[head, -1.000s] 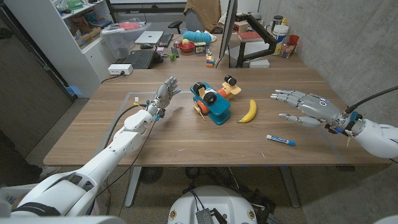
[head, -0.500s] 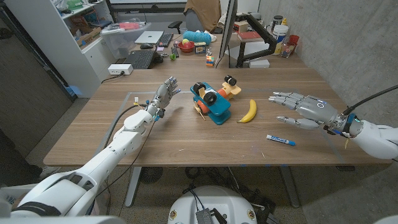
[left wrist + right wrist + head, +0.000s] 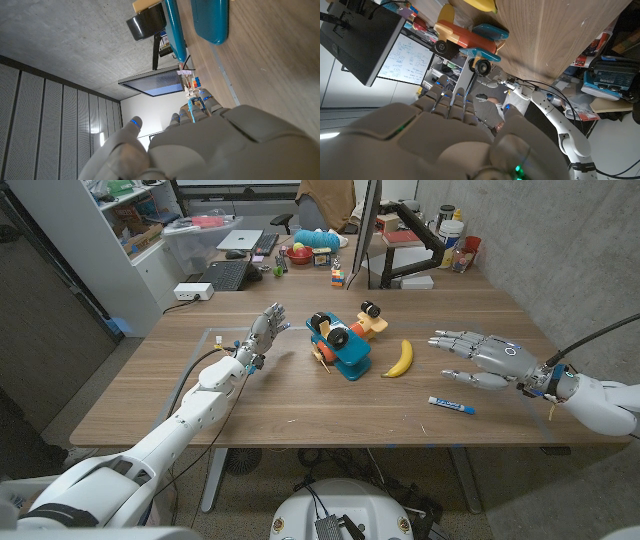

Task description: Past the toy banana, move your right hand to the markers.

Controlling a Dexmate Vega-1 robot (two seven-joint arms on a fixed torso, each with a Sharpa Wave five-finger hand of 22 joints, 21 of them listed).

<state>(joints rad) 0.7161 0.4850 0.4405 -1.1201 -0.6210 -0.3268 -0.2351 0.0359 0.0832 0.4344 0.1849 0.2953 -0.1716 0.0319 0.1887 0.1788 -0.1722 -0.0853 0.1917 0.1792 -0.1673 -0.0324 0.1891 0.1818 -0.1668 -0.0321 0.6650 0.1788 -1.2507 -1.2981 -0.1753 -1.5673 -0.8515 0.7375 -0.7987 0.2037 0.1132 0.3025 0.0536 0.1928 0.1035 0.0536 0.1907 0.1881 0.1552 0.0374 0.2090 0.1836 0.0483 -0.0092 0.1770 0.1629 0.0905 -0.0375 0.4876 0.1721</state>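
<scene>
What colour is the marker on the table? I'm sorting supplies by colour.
The marker is white with blue ends, lying near the right robot hand; the head view shows it best.

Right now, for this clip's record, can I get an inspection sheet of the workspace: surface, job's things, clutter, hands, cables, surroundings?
Surface: wooden table, bare at the near edge.
Job's things: toy banana mid-table; one marker lying nearer the front edge.
Clutter: toy plane left of the banana.
Hands: right hand open, fingers spread, above the table, right of the banana, beyond the marker; left hand open, holding nothing.
Cables: black cable running to the right wrist.
Surroundings: second desk with a keyboard behind; shelves at left; concrete wall at right.
</scene>
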